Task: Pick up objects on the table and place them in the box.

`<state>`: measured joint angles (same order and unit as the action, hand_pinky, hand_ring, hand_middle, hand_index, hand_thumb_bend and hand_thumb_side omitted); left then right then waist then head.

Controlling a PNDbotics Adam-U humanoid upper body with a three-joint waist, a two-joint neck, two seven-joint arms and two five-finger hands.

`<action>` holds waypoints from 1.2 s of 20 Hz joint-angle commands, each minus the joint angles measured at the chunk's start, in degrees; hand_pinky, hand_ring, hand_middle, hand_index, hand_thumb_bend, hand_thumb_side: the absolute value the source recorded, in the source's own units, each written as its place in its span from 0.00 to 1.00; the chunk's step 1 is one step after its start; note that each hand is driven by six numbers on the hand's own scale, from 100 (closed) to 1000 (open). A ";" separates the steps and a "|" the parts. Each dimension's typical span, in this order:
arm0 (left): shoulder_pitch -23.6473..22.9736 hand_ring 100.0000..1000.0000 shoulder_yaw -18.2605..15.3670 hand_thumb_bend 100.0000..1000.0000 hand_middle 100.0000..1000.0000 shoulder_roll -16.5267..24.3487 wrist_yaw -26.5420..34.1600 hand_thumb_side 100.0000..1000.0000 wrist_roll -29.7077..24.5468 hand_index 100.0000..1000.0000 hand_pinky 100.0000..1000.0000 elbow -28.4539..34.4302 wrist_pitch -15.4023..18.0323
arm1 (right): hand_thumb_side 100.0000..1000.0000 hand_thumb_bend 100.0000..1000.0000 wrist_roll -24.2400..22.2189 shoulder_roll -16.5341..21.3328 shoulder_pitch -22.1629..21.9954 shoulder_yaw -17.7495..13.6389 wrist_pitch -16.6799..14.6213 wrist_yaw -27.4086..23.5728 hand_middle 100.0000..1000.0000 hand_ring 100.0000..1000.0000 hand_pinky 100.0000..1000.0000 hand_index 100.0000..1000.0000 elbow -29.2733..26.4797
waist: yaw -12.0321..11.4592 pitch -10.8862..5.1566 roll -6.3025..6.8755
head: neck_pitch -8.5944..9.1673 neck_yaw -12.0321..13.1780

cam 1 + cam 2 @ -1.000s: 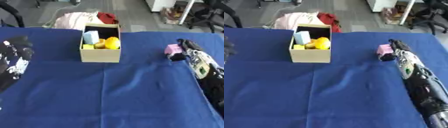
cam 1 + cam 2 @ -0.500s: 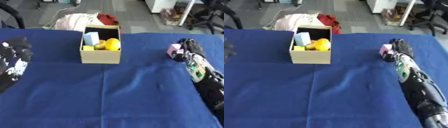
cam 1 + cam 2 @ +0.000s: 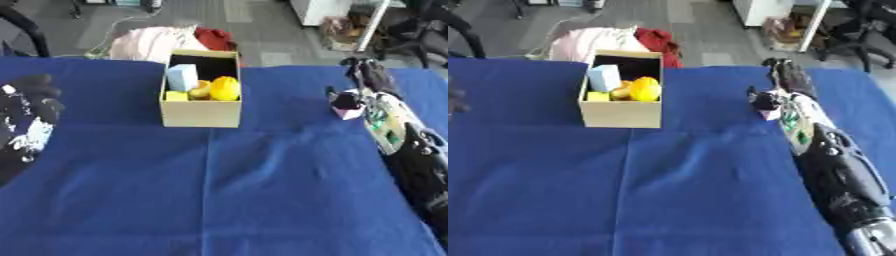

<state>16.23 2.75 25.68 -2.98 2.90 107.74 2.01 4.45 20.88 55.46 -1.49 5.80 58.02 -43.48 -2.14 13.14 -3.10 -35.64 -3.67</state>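
A tan cardboard box (image 3: 201,114) stands open on the blue cloth, left of centre at the back. It holds a light blue block (image 3: 182,77), a yellow rounded thing (image 3: 224,88) and a small yellow-green piece. A small pink object (image 3: 348,110) lies on the cloth at the right. My right hand (image 3: 370,76) lies beside it, with the fingers stretched past it toward the far edge and the thumb (image 3: 760,98) dark against its top left. My left hand (image 3: 28,112), black with white marks, rests at the left edge, far from the box.
The blue cloth (image 3: 219,190) covers the table to its far edge. Beyond that edge lie a pink-white bundle (image 3: 150,42) and a red cloth (image 3: 214,37) on the floor. Office chairs (image 3: 411,30) stand at the back right.
My right hand has reached farther toward the far edge, alongside the pink object. The pink object and the box stay put. The view has shifted slightly.
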 commanded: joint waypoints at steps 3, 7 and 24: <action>0.80 0.60 -0.63 0.19 0.62 0.79 0.09 0.53 0.00 0.81 0.81 0.77 0.07 | 0.34 0.34 -1.84 0.80 0.82 -3.10 5.79 1.61 0.89 0.87 0.82 1.00 2.50 | -0.10 -1.37 0.59 | 1.03 0.06; 0.78 0.60 -0.65 0.19 0.62 0.87 0.10 0.53 0.01 0.81 0.81 0.84 0.07 | 0.34 0.32 -0.43 1.21 0.33 -5.00 9.26 -1.03 0.87 0.85 0.81 1.00 5.46 | -0.07 -1.27 0.64 | 1.16 0.15; 0.82 0.60 -0.60 0.18 0.62 0.72 0.18 0.54 -0.14 0.81 0.81 0.91 0.09 | 0.03 0.08 11.90 1.23 0.02 -4.04 6.08 -5.80 0.37 0.55 0.63 0.63 3.70 | -0.10 -1.06 0.80 | 1.28 0.13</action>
<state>16.26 2.61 25.68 -2.96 2.82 107.76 2.03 15.41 20.78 54.01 -5.86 12.59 51.93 -37.50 -2.29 13.15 -3.01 -34.95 -3.63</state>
